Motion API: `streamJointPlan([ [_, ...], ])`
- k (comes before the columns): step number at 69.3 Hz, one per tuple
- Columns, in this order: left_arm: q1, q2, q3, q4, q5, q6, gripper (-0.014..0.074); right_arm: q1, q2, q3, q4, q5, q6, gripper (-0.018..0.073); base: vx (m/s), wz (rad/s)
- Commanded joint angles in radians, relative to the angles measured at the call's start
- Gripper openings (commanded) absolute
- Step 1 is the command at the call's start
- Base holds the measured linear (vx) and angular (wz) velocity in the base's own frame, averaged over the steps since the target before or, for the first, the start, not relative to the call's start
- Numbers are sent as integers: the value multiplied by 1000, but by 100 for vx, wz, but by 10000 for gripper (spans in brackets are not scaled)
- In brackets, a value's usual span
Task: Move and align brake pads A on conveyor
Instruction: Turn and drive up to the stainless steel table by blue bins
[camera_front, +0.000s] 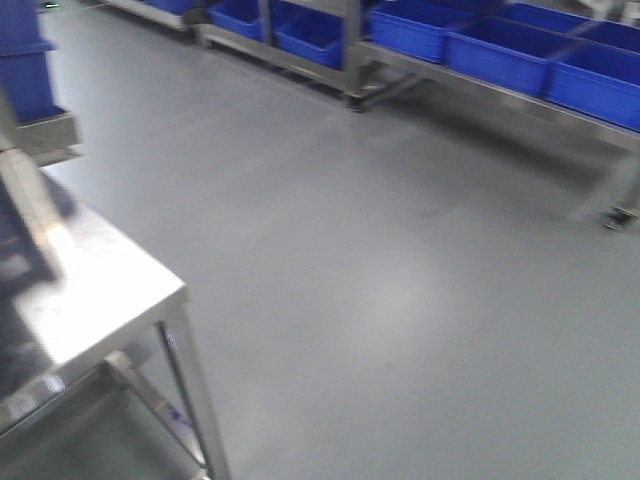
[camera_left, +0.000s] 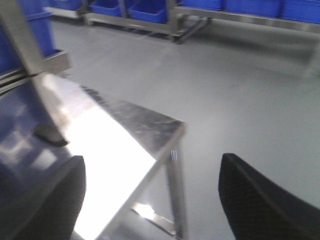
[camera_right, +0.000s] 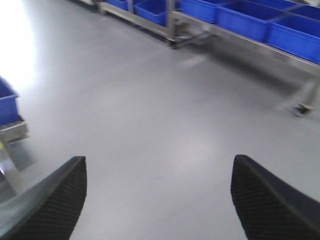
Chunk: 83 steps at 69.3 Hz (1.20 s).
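On the shiny steel table (camera_left: 135, 125), toward its left side in the left wrist view, lies one small dark flat pad (camera_left: 50, 135), too blurred to show its groove. Above the table's corner hangs the left gripper (camera_left: 150, 165), its fingers (camera_left: 50, 200) spread wide and holding nothing. Over the grey floor (camera_right: 150, 100) the right gripper (camera_right: 158, 162) is likewise wide open and empty. Blue bins (camera_front: 500, 50) sit on racks (camera_front: 350, 60) beyond.

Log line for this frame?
left jaws open, empty | right jaws open, empty | small dark flat object on shiny steel table | conveyor unseen
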Motion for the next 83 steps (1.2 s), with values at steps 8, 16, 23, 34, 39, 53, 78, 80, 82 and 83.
streamJointPlan([
  [8, 3, 13, -20, 1, -69, -7, 517, -3, 19, -20, -4, -69, -5, 562, 34, 87],
  [16, 3, 13, -20, 1, -69, -7, 517, -3, 19, -20, -4, -69, -5, 562, 33, 86],
  [23, 3, 13, -20, 1, -69, -7, 517, -3, 19, -20, -4, -69, -5, 562, 32, 85],
  [34, 3, 13, -20, 1, -69, -7, 517, -3, 19, -20, -4, -68, -5, 562, 30, 83],
  [39, 3, 13, -20, 1, -69, -7, 517, -3, 19, -20, -4, -68, -5, 562, 28, 81],
  [53, 3, 13, -20, 1, -69, -7, 517, -3, 19, -20, -4, -69, -5, 562, 25, 75],
  [78, 3, 13, -20, 1, -69, -7, 517, -3, 19, -20, -4, -69, -5, 562, 16, 48],
  [80, 3, 13, -20, 1, -69, -7, 517, -3, 19, -20, -4, -69, -5, 562, 10, 23],
  [82, 3, 13, -20, 1, -69, -7, 517, -3, 19, -20, -4, -69, -5, 562, 9, 21],
  [83, 3, 13, -20, 1, -69, -7, 517, -3, 19, -20, -4, -69, -5, 562, 9, 17],
])
